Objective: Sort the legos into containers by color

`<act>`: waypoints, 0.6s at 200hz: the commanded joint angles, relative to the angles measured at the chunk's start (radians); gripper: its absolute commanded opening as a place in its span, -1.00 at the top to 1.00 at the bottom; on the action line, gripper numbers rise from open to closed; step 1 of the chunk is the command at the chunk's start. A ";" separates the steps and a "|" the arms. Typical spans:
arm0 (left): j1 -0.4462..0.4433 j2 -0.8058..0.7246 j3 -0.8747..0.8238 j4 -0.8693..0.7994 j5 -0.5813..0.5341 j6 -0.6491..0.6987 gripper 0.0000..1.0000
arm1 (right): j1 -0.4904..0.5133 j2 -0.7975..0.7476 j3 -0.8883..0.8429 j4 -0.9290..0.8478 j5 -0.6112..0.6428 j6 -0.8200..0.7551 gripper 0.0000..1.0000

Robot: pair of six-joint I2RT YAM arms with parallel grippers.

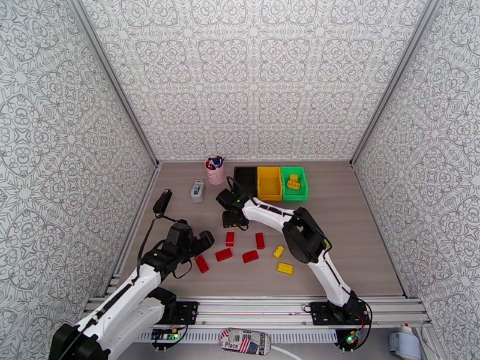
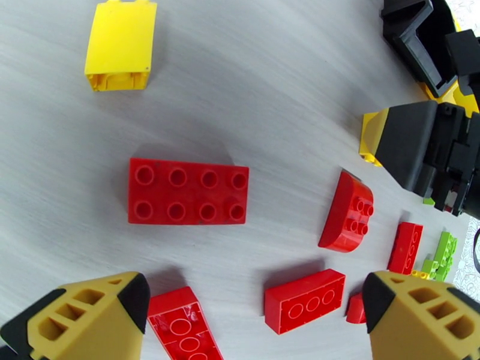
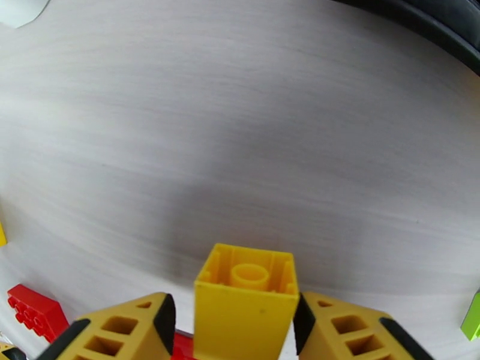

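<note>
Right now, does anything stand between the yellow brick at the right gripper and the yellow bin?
Nothing visible does. The yellow brick sits between the right gripper's fingers, just in front of the black bin; the yellow bin is next over.

Top camera: fixed high behind the arm bases (image 1: 333,312), tilted down and forward. It takes in the whole table (image 1: 360,235) up to the back wall (image 1: 252,85).

Left wrist camera: close over the tabletop, looking down past its own fingertips (image 2: 90,313) onto red bricks (image 2: 187,191).

Right wrist camera: closer still, low, facing mostly bare tabletop.

Top and left wrist views share those red bricks.
</note>
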 commanded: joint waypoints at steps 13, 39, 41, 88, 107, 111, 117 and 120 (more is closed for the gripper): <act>0.012 0.017 -0.011 0.046 0.028 -0.009 -0.99 | 0.002 0.010 0.033 -0.029 0.030 -0.003 0.09; 0.011 0.054 0.016 0.084 0.053 0.007 -0.99 | 0.001 -0.029 -0.008 -0.005 0.025 0.000 0.27; 0.011 0.059 0.019 0.087 0.055 0.009 -0.99 | 0.001 -0.034 -0.013 -0.002 0.024 0.002 0.28; -0.066 0.167 0.116 0.208 0.049 0.038 -0.99 | -0.027 -0.211 -0.170 0.071 0.022 0.006 0.38; -0.122 0.251 0.190 0.244 0.025 0.049 -0.99 | -0.059 -0.305 -0.262 0.102 0.021 0.008 0.40; -0.129 0.274 0.209 0.250 0.025 0.050 -0.99 | -0.067 -0.326 -0.281 0.107 0.019 0.008 0.40; -0.140 0.309 0.240 0.257 0.028 0.052 -0.99 | -0.080 -0.354 -0.308 0.115 0.017 0.008 0.41; -0.145 0.333 0.256 0.261 0.032 0.052 -0.99 | -0.087 -0.369 -0.324 0.118 0.017 0.009 0.41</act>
